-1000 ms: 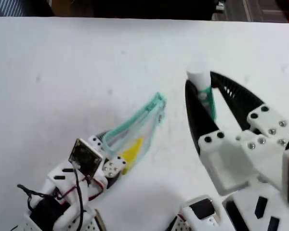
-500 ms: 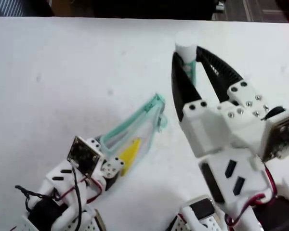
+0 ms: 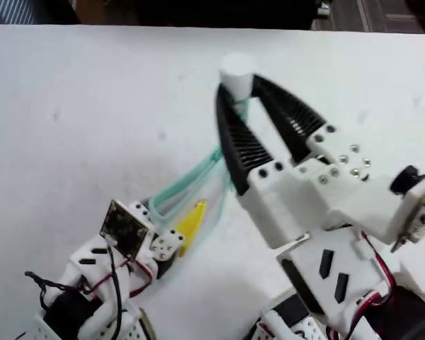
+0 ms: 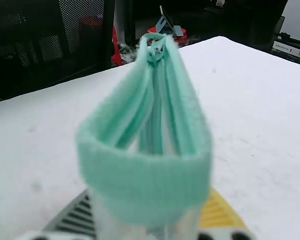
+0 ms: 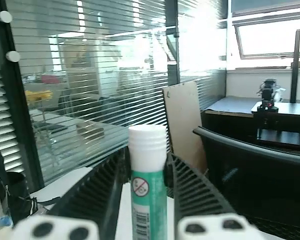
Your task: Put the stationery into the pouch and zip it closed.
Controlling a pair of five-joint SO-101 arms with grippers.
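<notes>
Over the far end of the pouch [image 3: 186, 185], the right tool [image 3: 239, 88] hangs above the bench [image 3: 92, 92], pinching a glue stick [image 3: 236, 69] between its two ribbed fingers. The stick's white cap juts out past the fingertips and points away from the robot. The right wrist view shows the same grip, the glue stick [image 5: 148, 180] lying along the fingers with its cap foremost.

The left tool [image 3: 164, 242] is pressed onto the near end of the pouch and holds it up off the bench. From there the pouch's long axis runs diagonally away and to the right, and its far tip passes under the right tool's fingers. In the left wrist view the pouch [image 4: 145, 150] shows its mint-green lips parted into a narrow slot that runs away along that same axis. A yellow patch [image 3: 190, 223] shows through the clear side; what it is cannot be told.

The relation that matters is that the stick sits at the far end of the slot and crosses the pouch's line at an angle. The open part of the mouth lies back toward the left tool. The right arm, already over the pouch, is the nearer one. It would probably have to turn the stick into line with the slot and tip it downward before letting go.
</notes>
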